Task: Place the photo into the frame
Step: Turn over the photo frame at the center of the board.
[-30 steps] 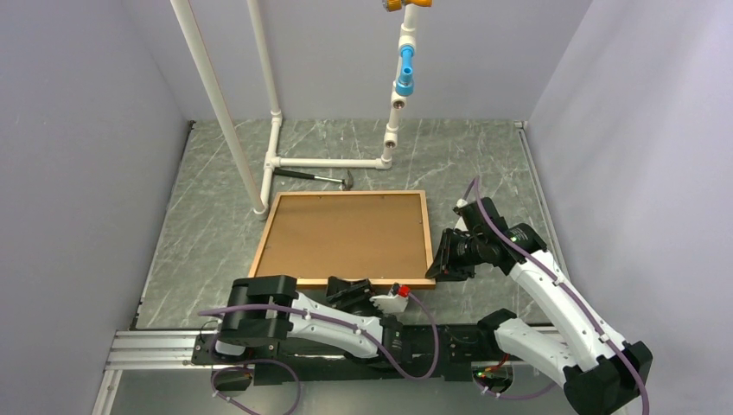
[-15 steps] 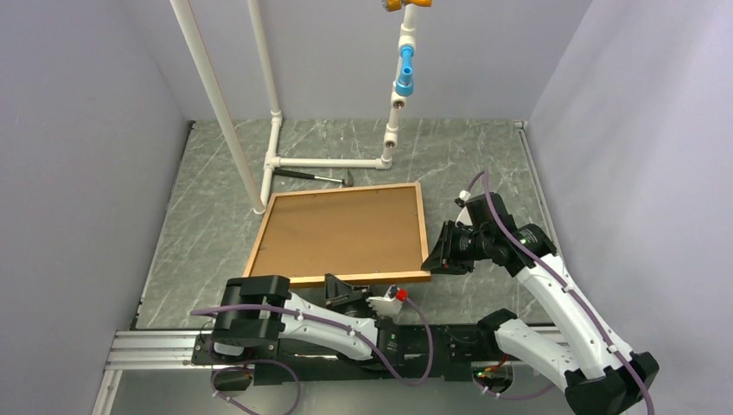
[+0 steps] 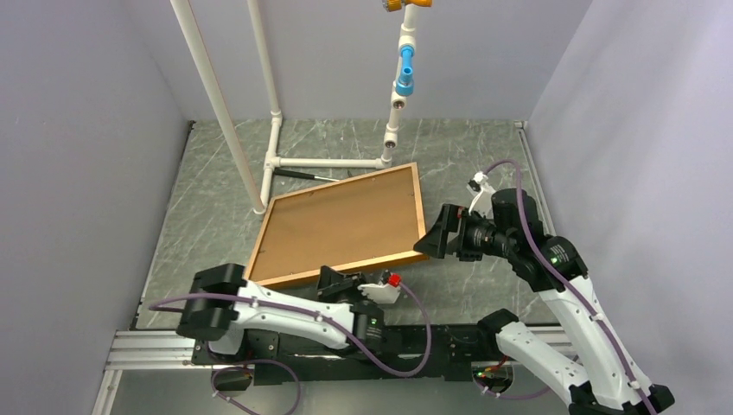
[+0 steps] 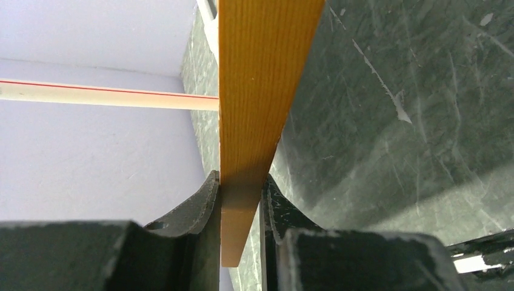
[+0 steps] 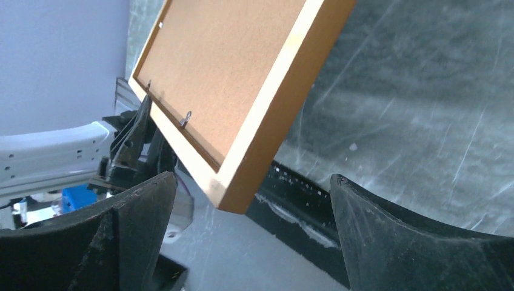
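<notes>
Carefully: the left gripper (image 4: pixel 240 188) pinches the frame (image 5: pixel 288 97), the right gripper (image 5: pixel 253 179) gapes wide, so tip it slowly.

Room to your right, clutter at the back left.
The tilted frame (image 3: pixel 341 229) fills the middle, its near rail clamped in the left gripper (image 4: pixel 241 212) and its right corner between the right gripper's (image 3: pixel 430 242) spread jaws. White pipes (image 3: pixel 324 162) and a dark tool (image 3: pixel 298 174) crowd its far edge. You can pass over the table (image 3: pixel 484 164) to its right.
</notes>
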